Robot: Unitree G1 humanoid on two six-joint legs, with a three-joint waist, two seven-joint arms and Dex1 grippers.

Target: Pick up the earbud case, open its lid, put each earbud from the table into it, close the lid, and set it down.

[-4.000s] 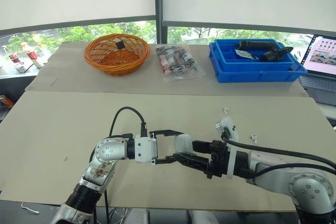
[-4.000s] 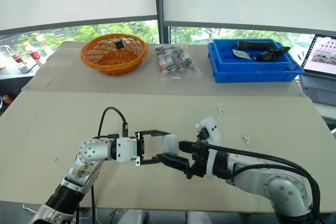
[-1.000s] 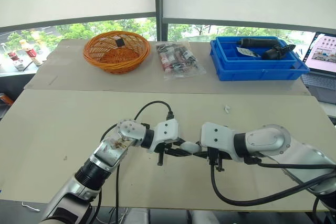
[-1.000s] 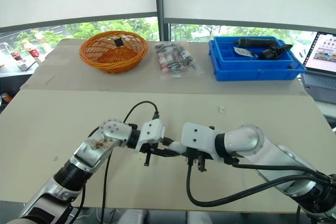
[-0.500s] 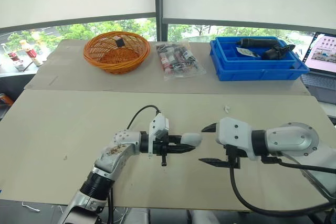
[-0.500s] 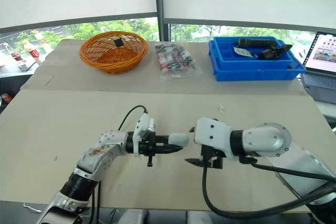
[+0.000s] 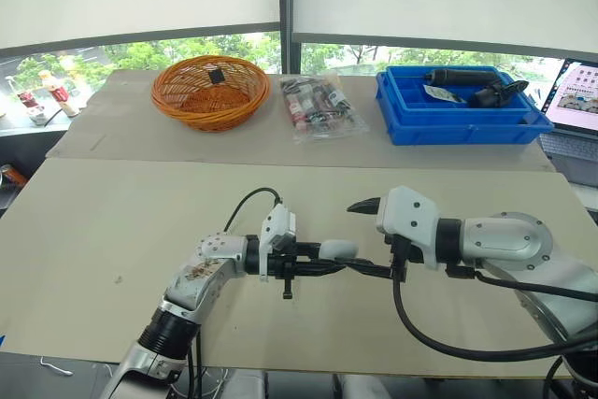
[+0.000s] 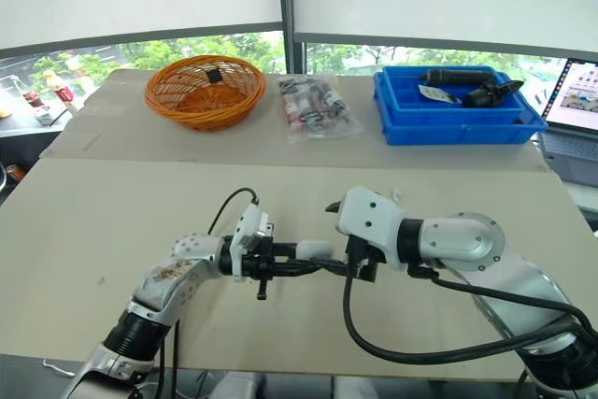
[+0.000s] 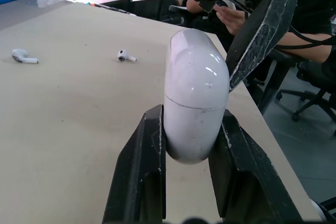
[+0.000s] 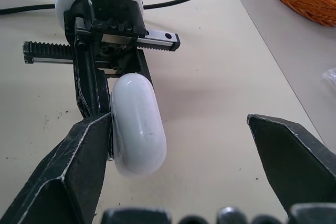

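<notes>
The white earbud case point(image 7: 338, 249) is held just above the tan table point(image 7: 112, 221), my left gripper point(image 7: 320, 259) shut on its lower half. In the left wrist view the case point(image 9: 195, 98) stands between the two black fingers point(image 9: 144, 171) with its lid closed. My right gripper point(image 7: 363, 236) is open around the case's far end. One of its fingers lies right beside the case point(image 10: 137, 124), the other well clear of it. Two white earbuds point(image 9: 23, 56) point(image 9: 126, 55) lie loose on the table beyond the case.
At the back stand an orange wicker basket point(image 7: 208, 91), a clear bag of small packets point(image 7: 318, 107) and a blue bin point(image 7: 448, 128) holding dark tools. A laptop point(image 7: 579, 95) sits at the far right. The table's front edge runs close below both arms.
My right gripper, still open, has moved left and up until its fingers straddle the case's far end. The left gripper keeps its hold on the case and has hardly moved.
</notes>
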